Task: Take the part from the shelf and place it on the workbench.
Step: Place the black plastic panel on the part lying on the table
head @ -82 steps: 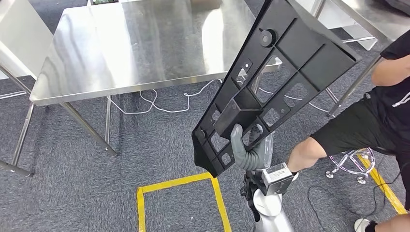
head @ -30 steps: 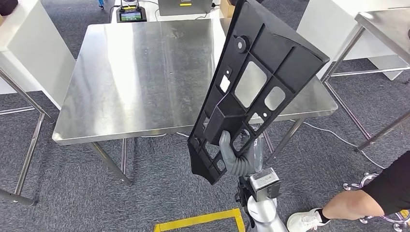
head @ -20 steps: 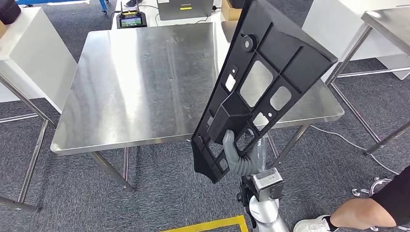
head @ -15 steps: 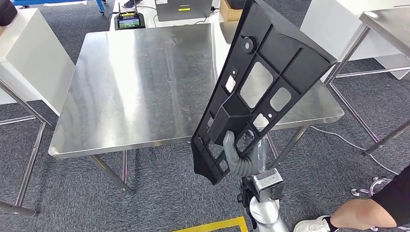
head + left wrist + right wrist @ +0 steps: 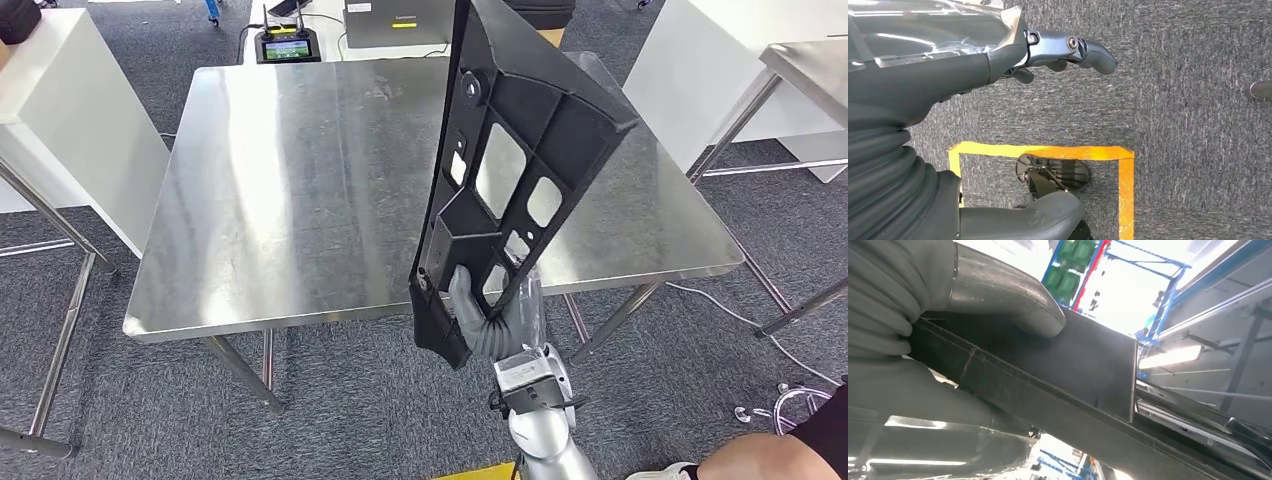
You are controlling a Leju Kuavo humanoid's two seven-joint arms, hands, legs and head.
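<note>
Part in hand, bench right ahead

The right hand (image 5: 490, 318) grips the black part (image 5: 505, 170) by its lower end, so the part's long axis runs up and away from the hand, nearly upright and leaning out over the workbench (image 5: 300, 190). I'd say it has to tip forward and flat to land on the steel top. The left hand (image 5: 1058, 50) hangs over the carpet, fingers loosely apart and holding nothing, so the right one is nearer by far. No containers on the bench.

Matt black plastic part (image 5: 510, 170), glossy brushed-steel workbench (image 5: 300, 190), rough carpet (image 5: 350, 400)
</note>
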